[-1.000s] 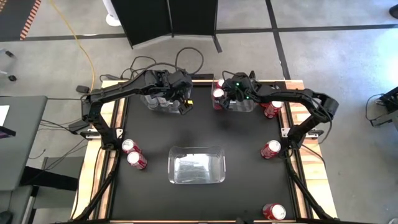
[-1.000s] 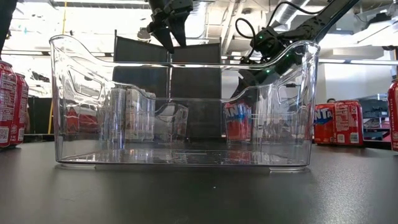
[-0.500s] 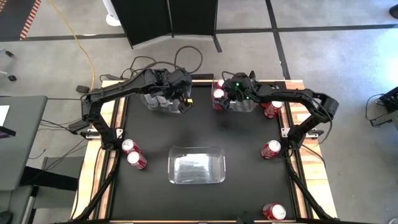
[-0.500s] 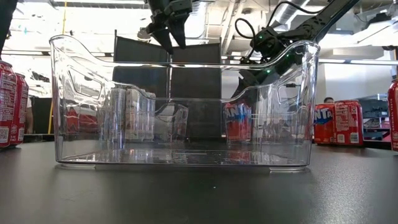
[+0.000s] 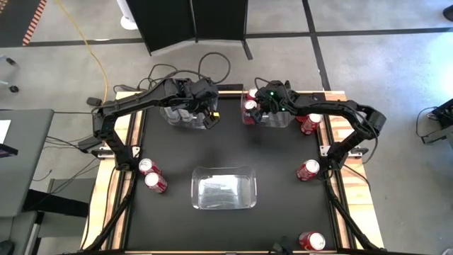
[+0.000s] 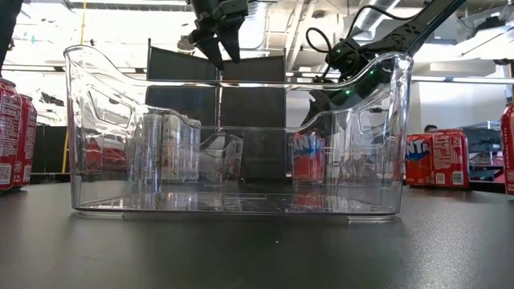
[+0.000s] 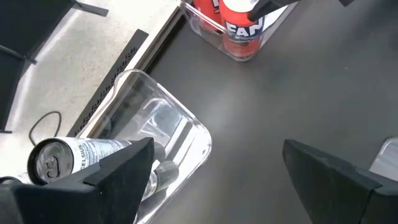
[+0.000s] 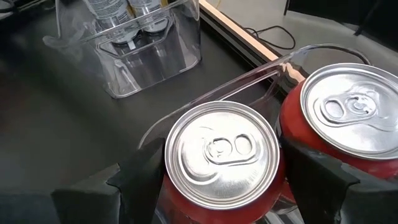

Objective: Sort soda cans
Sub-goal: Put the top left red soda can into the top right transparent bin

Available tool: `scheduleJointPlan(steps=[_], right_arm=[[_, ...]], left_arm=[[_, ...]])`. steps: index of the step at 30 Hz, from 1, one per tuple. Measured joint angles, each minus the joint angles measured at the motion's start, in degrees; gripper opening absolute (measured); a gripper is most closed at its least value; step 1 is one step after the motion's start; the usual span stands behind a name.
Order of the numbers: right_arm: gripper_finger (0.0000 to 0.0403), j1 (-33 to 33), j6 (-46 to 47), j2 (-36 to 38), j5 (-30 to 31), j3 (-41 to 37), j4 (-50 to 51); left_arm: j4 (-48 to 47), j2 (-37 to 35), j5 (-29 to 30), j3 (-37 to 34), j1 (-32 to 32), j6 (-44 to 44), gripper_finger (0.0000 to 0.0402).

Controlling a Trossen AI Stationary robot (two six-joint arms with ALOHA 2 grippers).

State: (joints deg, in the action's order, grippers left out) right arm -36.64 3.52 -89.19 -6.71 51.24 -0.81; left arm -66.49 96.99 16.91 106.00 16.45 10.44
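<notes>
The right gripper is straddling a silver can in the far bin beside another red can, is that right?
Not quite. The can between the right gripper's open fingers is red, not silver, as the right wrist view shows. It does stand in the far bin beside another red can.

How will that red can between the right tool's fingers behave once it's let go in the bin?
The red can stands upright, so it probably stays put. Its smooth round wall looks slippery and would likely roll if tipped. A second red can sits close beside it in the clear bin, which may brace it. The right tool straddles it.
</notes>
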Motion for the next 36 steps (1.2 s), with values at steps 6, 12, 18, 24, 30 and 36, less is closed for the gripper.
scheduleJointPlan(steps=[6, 12, 18, 24, 30, 36], right_arm=[[0.0312, -0.20, -0.06, 0.13, 0.32, 0.00, 0.88], [0.0312, -0.22, 2.10, 3.30, 1.02, -0.27, 3.76], [0.0312, -1.47, 2.27, 6.60, 1.54, -0.15, 3.63], [0.0312, -1.25, 2.48, 3.41, 1.44, -0.15, 4.01], [0.0314, -0.06, 3.40, 1.37, 0.99, 0.07, 1.91], [0.0368, -0.29, 5.27, 1.49, -1.12, 0.02, 3.38]], left_arm=[[-0.03, 0.00, -0.02, 0.00, -0.02, -0.07, 0.0352], [-0.03, 0.00, -0.02, 0.00, -0.02, -0.09, 0.0352], [0.17, 0.00, -0.04, 0.00, 0.24, -0.76, 0.0352], [1.04, 0.00, -0.02, 0.00, 0.99, -2.13, 0.0352], [0.90, 0.00, -0.05, 0.00, 0.98, -1.74, 0.0352], [-0.04, 0.00, -0.06, 0.00, 0.59, -0.23, 0.0352]])
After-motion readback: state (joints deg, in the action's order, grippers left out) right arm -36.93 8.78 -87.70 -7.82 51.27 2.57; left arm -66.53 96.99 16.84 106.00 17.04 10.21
